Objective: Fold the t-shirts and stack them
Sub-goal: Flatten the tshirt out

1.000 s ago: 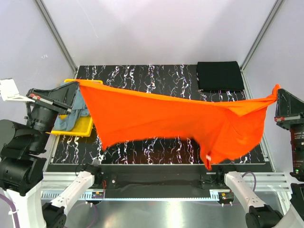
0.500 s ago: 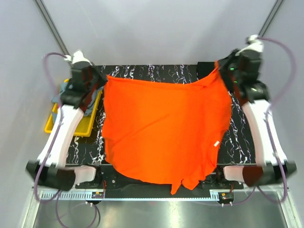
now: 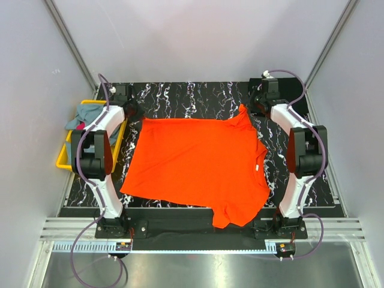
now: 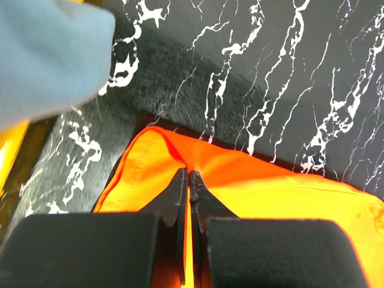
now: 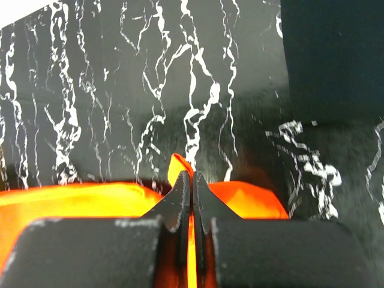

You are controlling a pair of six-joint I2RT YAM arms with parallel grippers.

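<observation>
The bright orange t-shirt [image 3: 198,162] lies spread over the black marbled table, its lower hem hanging toward the front edge. My left gripper [image 3: 134,114] is shut on the shirt's back left corner [image 4: 150,156], the cloth pinched between the jaws [image 4: 189,174]. My right gripper [image 3: 248,111] is shut on the back right corner, where a small orange fold [image 5: 180,165] pokes past the tips [image 5: 192,175]. Both grippers sit low at the table. A folded black t-shirt [image 5: 330,54] lies at the back right, just beyond the right gripper. A grey-blue t-shirt [image 3: 84,114] lies in the bin.
The yellow plastic bin [image 3: 60,162] stands at the left table edge beside the left arm, with grey-blue cloth [image 4: 48,54] hanging over its rim. Grey enclosure walls and metal posts close in the back and both sides.
The orange shirt was held stretched in the air between the two grippers; both arms swung to the back and came down, and it now lies flat on the table.
</observation>
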